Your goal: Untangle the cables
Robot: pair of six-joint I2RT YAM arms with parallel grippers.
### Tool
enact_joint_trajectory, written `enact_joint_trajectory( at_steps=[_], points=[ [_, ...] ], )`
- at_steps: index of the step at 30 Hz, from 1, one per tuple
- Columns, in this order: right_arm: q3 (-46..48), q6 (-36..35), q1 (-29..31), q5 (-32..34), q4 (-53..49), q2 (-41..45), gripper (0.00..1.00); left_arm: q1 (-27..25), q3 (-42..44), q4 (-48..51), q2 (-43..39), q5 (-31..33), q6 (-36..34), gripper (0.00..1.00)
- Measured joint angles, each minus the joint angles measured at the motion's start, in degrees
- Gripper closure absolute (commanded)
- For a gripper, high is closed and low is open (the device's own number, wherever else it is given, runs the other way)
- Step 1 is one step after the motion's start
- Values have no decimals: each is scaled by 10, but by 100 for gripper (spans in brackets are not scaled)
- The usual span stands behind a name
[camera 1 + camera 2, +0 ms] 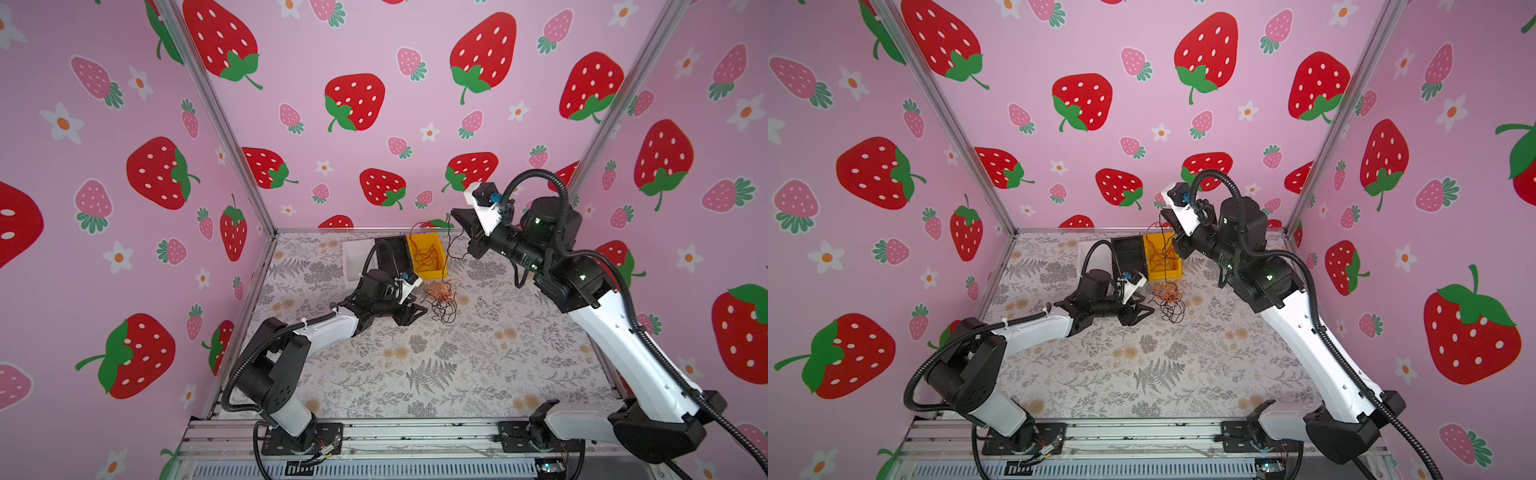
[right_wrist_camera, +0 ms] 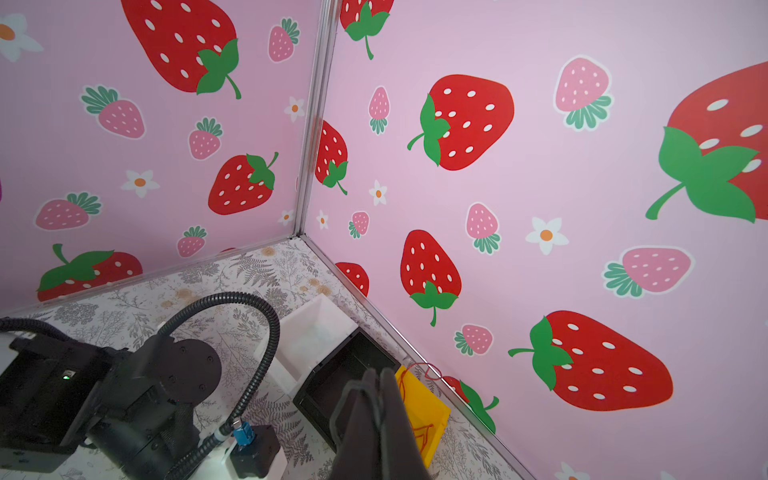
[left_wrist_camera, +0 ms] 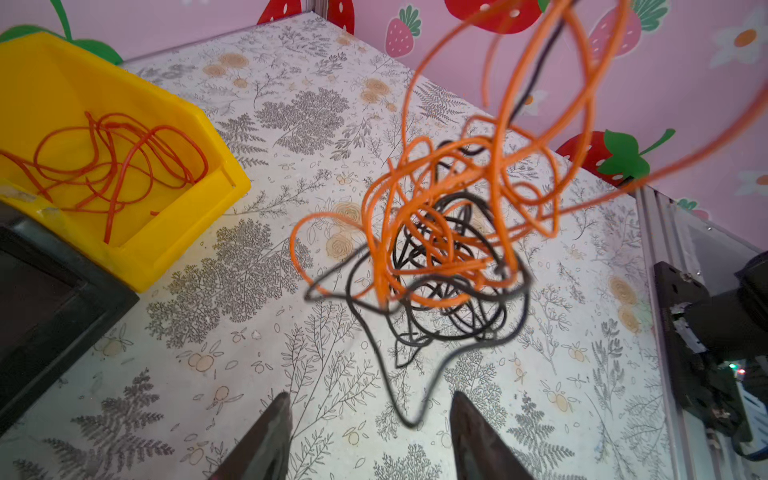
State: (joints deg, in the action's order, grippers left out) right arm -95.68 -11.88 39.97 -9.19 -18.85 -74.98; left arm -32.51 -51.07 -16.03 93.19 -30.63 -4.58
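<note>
A tangle of orange and black cables (image 1: 442,297) (image 1: 1169,297) (image 3: 436,249) rests partly on the floral table, with strands drawn upward. My left gripper (image 1: 415,312) (image 1: 1142,311) (image 3: 370,399) is low beside the tangle and open. A black loop (image 3: 409,419) dips between its fingers without touching them. My right gripper (image 1: 457,218) (image 1: 1167,218) (image 2: 378,374) is raised above the bins. It is shut on a thin black cable (image 2: 345,399), which hangs down to the tangle (image 1: 451,245). A red cable (image 3: 116,166) lies in the yellow bin (image 1: 415,243) (image 3: 224,174).
A black bin (image 1: 392,249) (image 2: 345,374) and a white bin (image 1: 357,257) (image 2: 316,332) stand left of the yellow bin (image 1: 1173,272) (image 2: 432,409) at the back wall. Strawberry-patterned walls close in three sides.
</note>
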Motion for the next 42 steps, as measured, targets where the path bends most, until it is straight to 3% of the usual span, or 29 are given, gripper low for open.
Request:
enact_joint_trajectory(
  at_steps=[4,8,11,13,15,21,26,30,42],
  points=[
    [-1,0,0,-5,-1,-2,100,-17,0,-45,0,0,1,20],
    [-1,3,0,-17,0,-2,100,-32,-16,-85,18,0,8,24],
    [-1,6,0,-23,0,-2,100,-38,-33,-111,45,-6,23,43],
    [-1,8,0,-23,0,-2,100,-39,-40,-116,54,-13,28,63],
    [-1,11,0,-20,0,-2,100,-39,-42,-115,57,-15,29,77],
    [0,17,0,16,8,-2,100,-37,-40,-91,34,-11,-3,93],
    [-1,31,-24,77,21,-1,100,-23,-29,-40,-23,-9,-26,93],
    [-15,47,-83,111,24,-6,100,-8,4,-5,-63,-2,-37,100],
    [-54,89,-158,143,46,-25,100,22,52,80,-81,32,-68,100]
  ],
)
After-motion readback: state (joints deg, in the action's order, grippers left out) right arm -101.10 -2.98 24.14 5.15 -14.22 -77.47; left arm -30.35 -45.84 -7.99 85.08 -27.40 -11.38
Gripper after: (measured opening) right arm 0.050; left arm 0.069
